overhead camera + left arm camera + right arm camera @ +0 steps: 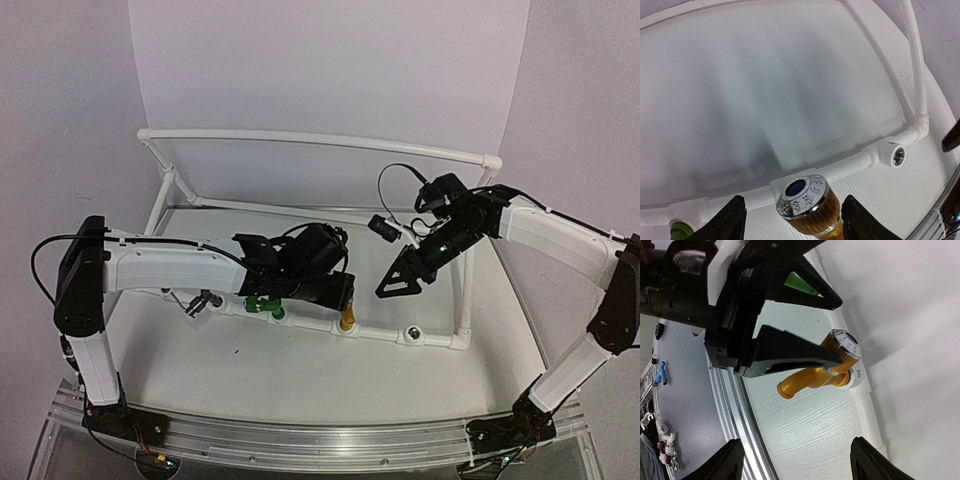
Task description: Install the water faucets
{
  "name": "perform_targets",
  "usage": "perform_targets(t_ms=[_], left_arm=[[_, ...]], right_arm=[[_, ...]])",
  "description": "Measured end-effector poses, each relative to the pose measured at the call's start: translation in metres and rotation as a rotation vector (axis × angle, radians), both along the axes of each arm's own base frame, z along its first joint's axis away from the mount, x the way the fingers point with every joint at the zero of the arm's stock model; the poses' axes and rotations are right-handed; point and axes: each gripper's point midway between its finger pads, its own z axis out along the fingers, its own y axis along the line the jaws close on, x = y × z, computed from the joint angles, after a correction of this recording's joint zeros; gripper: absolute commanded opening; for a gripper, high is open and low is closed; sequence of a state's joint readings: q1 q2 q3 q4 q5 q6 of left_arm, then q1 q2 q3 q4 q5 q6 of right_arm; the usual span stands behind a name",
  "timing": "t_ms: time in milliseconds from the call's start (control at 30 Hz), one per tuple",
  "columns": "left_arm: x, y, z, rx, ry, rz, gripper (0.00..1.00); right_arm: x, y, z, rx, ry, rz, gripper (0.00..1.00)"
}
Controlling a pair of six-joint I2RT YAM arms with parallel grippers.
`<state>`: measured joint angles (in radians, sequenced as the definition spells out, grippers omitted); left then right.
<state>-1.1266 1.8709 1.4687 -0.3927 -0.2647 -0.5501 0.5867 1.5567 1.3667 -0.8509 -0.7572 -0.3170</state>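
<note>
From above, the left hand (pixel 345 298) straddles the brass faucet (pixel 347 320), which stands in the near rail of the pipe frame (pixel 310 140); the green faucet (pixel 265 306) and grey faucet (pixel 203 302) sit further left along that rail, with an empty socket (pixel 411 334) to the right; the right hand (pixel 400 283) hangs spread and empty above the desk (pixel 250 380). Left wrist: the left fingers (pixel 731 220) flank the cap, apart and not pinching. Right wrist: the brass body looks seated at a white collar; I would close squarely on the body, hold it straight, then twist.
</note>
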Motion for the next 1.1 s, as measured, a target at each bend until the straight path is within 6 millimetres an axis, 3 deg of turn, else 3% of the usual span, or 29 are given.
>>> perform_targets(t_ms=[467, 833, 1100], left_arm=[[-0.011, -0.028, 0.01, -0.173, 0.103, -0.114, 0.73], [-0.011, -0.059, 0.015, -0.25, 0.124, -0.204, 0.71], [-0.029, -0.087, 0.008, -0.204, 0.138, -0.332, 0.67]], right_arm=[[0.036, -0.02, 0.025, 0.033, -0.056, -0.097, 0.77], [0.042, -0.027, 0.025, 0.033, -0.056, -0.12, 0.78], [0.048, -0.033, 0.028, 0.034, -0.057, -0.148, 0.78]])
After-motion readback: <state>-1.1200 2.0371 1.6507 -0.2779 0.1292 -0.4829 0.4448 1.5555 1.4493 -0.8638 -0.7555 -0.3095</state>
